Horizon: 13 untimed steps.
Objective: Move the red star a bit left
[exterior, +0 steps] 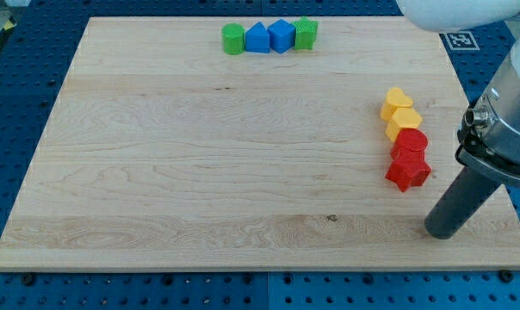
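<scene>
Pale wooden bench (200, 164), fine horizontal grain, one small dark knot toward the near side, lying on a blue perforated base plate (10, 95). Red star (408, 171) lies at the right side of the bench, matte plastic, points blunt; it touches a second red block (411, 142), rounded in outline, exact shape unclear, directly on its far side. Beyond that, two yellow blocks, a near one (403, 121) shaped like a short hexagonal prism and a far one (396, 102) heart-shaped with rounded lobes, continue the same column, each touching the next. At the far edge, a row of four in contact: green cylinder-like block (233, 39) at left, blue block (257, 38) with peaked top, blue cube-like block (281, 36), green ribbed block (306, 33) at right. My tip (445, 232) is the lower end of a smooth dark cylindrical rod, standing on the bench to the right of and nearer than the red star, apart from it, not touching any block. No claw on this rig, so nothing clenched or released; only the bare rod. Rod enters a grey metal collar (492, 138) at the right edge.
</scene>
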### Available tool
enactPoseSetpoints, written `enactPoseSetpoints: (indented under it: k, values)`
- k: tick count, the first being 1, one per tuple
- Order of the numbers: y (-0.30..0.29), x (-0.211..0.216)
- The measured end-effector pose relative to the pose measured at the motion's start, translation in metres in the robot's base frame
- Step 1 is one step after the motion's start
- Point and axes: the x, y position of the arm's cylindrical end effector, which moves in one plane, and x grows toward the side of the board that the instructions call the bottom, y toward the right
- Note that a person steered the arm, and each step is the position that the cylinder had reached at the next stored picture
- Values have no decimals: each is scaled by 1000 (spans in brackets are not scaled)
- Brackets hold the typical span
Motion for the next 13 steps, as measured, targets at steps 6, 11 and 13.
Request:
enactPoseSetpoints:
  k: [6,11,13]
  values:
    - [61,-7]
    - [-15,-69]
    - [-95,-69]
